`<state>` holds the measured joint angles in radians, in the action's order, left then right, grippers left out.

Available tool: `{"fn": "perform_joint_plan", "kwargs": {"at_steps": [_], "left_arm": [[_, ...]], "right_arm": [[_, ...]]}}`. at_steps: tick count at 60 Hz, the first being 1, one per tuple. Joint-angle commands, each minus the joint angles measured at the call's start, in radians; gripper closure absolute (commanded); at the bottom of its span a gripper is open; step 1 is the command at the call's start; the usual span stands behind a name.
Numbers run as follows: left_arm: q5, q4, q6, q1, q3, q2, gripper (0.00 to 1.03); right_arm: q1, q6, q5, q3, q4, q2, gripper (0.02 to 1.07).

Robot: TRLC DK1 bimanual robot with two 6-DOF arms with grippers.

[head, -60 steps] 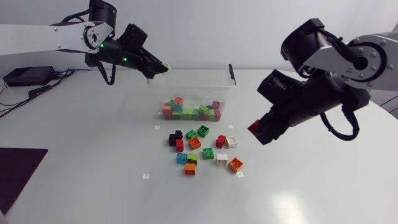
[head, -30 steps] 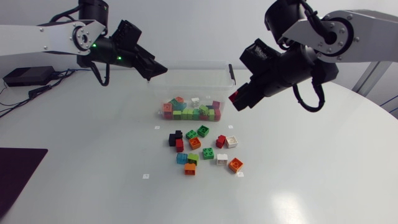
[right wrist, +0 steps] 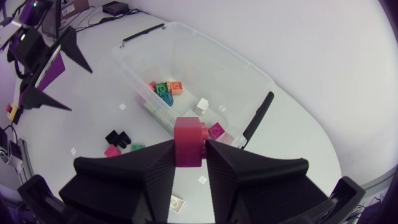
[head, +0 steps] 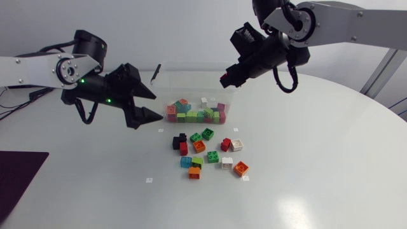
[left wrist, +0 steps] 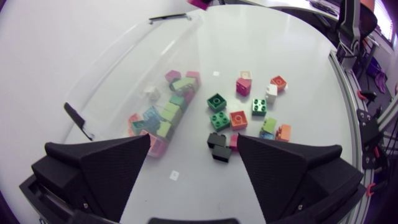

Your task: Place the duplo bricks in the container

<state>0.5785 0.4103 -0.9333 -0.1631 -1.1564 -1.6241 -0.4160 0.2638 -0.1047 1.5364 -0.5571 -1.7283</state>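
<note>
The clear plastic container (head: 191, 86) stands at the back of the table with several coloured duplo bricks (head: 196, 114) in it, a white one (head: 203, 100) among them. More loose bricks (head: 206, 152) lie in a cluster in front of it. My left gripper (head: 156, 106) hovers open and empty just left of the container's front corner. My right gripper (head: 226, 80) is above the container's right end, shut on a red brick (right wrist: 188, 142). In the left wrist view the container (left wrist: 118, 81) and the loose bricks (left wrist: 239, 118) lie ahead of the open fingers (left wrist: 106, 168).
A black clip handle (head: 156, 71) sticks up at the container's left end. White paper markers (head: 149, 180) dot the table around the bricks. A dark mat (head: 16, 178) lies at the front left edge.
My left gripper opened over the container, dropped a white brick in, then moved forward and left of it. My right arm carried the red brick up and left to the container's right end.
</note>
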Motion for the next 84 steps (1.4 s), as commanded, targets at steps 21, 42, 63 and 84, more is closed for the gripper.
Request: {"fn": "perform_joint_plan", "kwargs": {"at_steps": [21,42,63,84], "left_arm": [[0.003,-0.061,-0.157,-0.013,0.084,-0.14,0.06],[-0.029,-0.13,-0.174,-0.078,0.135,-0.206,0.06],[-0.051,-0.225,-0.21,-0.11,0.13,-0.303,0.07],[-0.049,-0.268,-0.228,-0.107,0.043,-0.407,0.07]], "right_arm": [[0.026,-0.044,-0.001,0.149,0.046,-0.114,0.78],[0.034,-0.046,0.005,0.303,0.048,-0.255,0.78],[0.036,-0.041,0.033,0.433,0.033,-0.37,0.38],[0.022,-0.038,0.028,0.326,0.031,-0.228,0.14]]}}
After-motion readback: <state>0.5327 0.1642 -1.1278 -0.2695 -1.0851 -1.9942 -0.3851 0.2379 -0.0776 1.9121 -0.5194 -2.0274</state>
